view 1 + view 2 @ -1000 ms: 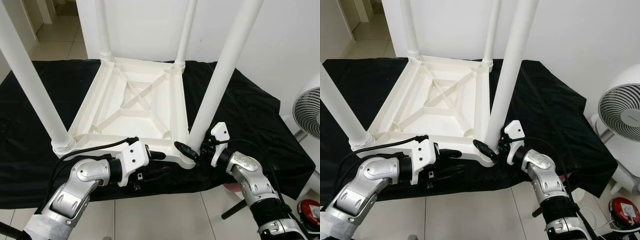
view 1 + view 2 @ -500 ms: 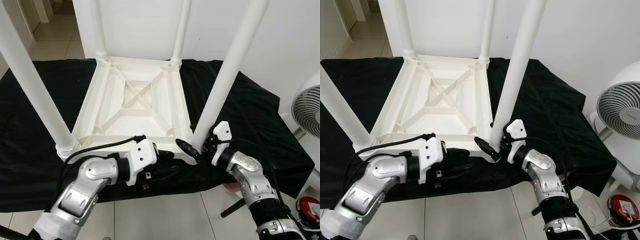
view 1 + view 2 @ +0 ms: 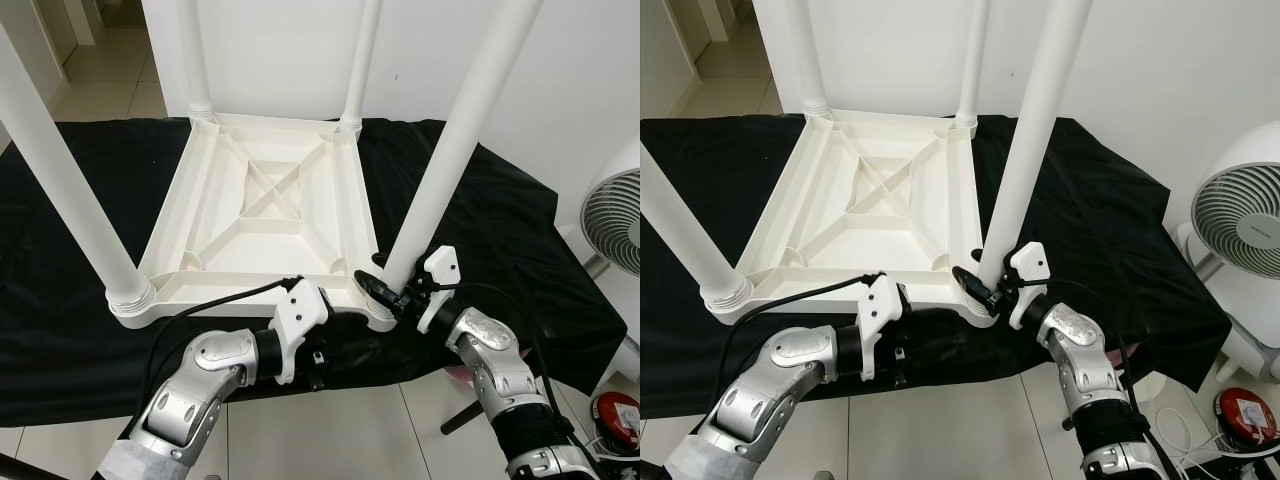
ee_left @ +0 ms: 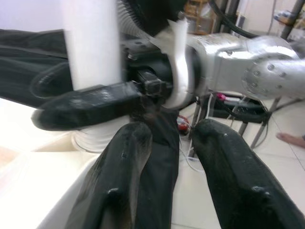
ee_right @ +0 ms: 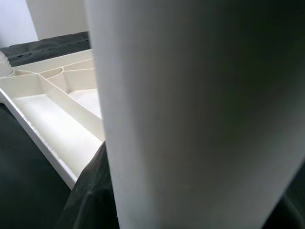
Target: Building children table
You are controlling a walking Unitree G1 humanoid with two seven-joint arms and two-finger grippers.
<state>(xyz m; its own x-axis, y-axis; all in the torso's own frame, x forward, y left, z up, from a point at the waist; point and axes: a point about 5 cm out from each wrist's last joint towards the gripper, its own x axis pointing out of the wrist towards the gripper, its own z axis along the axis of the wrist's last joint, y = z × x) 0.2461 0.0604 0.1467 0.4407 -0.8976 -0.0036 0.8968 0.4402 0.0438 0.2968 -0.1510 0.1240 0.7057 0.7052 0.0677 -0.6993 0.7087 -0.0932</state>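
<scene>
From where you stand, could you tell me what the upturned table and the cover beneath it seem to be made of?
Upturned table: apparently moulded plastic, cream-white with a slight sheen; the ribbed underside and ringed leg sockets suggest it.
Black cover: probably woven fabric, matte; it creases and drapes over the edge.

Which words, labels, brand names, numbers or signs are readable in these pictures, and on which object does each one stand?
No text is readable in any view.
The upturned white table, its legs, the black cloth and both grippers show no print.
The white fan shows no brand mark.
The red object on the floor carries a white patch, too small to read.
</scene>
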